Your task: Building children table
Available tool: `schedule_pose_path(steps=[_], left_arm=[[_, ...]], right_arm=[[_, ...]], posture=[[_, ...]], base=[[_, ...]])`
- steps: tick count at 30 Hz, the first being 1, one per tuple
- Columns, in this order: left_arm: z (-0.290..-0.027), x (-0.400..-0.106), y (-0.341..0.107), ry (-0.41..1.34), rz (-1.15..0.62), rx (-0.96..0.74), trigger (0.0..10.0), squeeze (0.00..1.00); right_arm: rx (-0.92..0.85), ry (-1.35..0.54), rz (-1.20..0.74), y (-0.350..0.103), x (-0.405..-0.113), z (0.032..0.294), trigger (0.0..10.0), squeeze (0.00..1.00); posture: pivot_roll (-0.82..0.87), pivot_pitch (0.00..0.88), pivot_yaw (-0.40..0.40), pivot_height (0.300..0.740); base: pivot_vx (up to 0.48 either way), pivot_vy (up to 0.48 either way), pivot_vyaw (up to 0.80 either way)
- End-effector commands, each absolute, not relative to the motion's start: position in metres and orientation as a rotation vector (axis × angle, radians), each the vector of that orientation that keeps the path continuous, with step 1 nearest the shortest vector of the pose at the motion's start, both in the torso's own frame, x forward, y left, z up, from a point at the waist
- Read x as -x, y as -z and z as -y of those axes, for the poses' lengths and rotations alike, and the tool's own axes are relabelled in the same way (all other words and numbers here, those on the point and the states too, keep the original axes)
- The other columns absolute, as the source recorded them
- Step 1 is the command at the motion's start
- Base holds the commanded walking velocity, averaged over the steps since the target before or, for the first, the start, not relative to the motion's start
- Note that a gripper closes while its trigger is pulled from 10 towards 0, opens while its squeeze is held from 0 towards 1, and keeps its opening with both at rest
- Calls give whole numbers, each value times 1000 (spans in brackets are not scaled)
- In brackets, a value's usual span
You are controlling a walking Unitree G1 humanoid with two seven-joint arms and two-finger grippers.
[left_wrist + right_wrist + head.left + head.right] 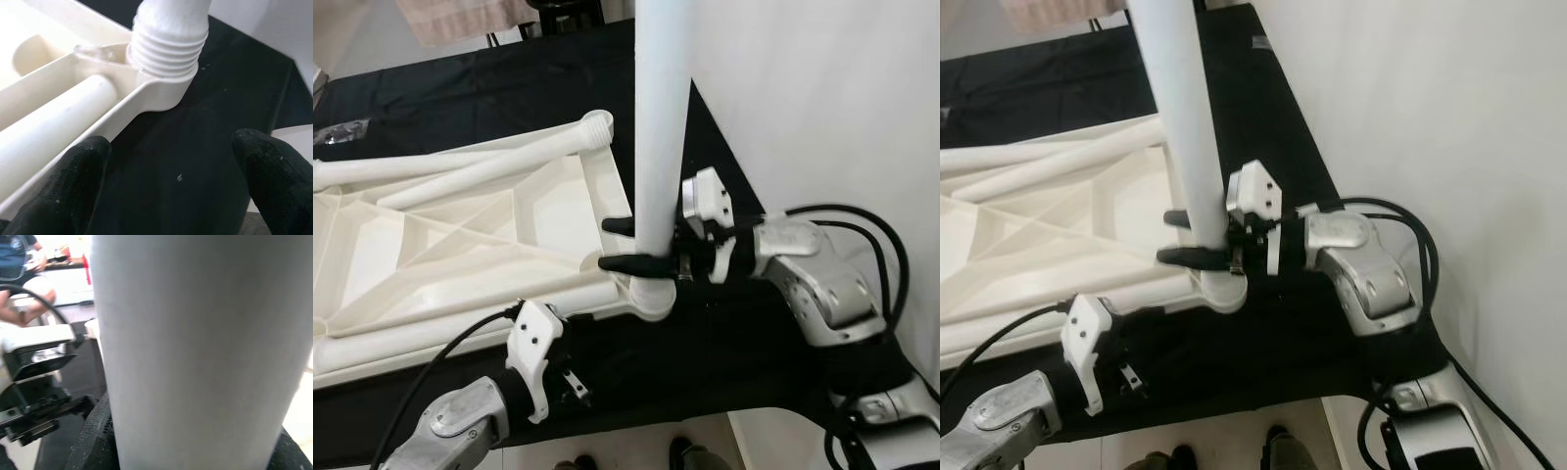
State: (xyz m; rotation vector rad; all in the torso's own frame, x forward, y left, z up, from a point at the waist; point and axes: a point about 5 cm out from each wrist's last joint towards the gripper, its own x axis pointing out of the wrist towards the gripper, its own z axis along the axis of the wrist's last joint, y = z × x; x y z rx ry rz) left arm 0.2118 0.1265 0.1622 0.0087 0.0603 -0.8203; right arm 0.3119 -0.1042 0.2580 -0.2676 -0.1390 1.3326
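Observation:
A white children's table top (460, 245) lies upside down on black cloth. A white table leg (661, 117) stands upright in the corner socket (161, 93) nearest me, with several threads (168, 44) showing above the socket. My right gripper (610, 245) comes in from the right and is shut on the table leg just above the socket, one black finger on each side. My left gripper (171, 196) hovers low over the cloth in front of that corner, open and holding nothing. Two loose legs (460, 176) lie across the far part of the top and one (480, 318) along its near edge.
A white panel (822, 98) rises close on the right behind my right arm. The cloth's front edge (636, 421) runs just below my left wrist, with someone's shoes (690, 455) on the floor beyond it. A crumpled plastic bag (337, 130) lies at the far left.

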Motion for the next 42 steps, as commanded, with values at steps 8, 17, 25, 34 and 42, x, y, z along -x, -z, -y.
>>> schedule_pose_path(steps=[8,17,25,34,42], left_arm=[[-134,-211,-157,800,-96,-34,10000,0],[-139,-216,-158,786,-92,-64,10000,0],[-157,-224,-163,711,-81,-108,10000,0],[-212,-236,-179,526,-63,-180,10000,0],[-261,-246,-209,386,-6,-243,10000,0]], right_arm=[[147,-1087,-124,-201,-330,112,10000,0],[136,-921,-179,-182,-324,94,10000,0],[120,-460,-180,-165,-314,85,10000,0],[79,-352,-160,-165,-316,82,10000,0],[89,-302,-162,-169,-316,78,10000,0]], posture=[[-11,303,63,740],[-13,286,61,740],[-6,288,60,740],[4,291,55,740],[15,288,58,740]], base=[[0,0,0],[0,0,0],[0,0,0],[0,0,0],[0,0,0]])
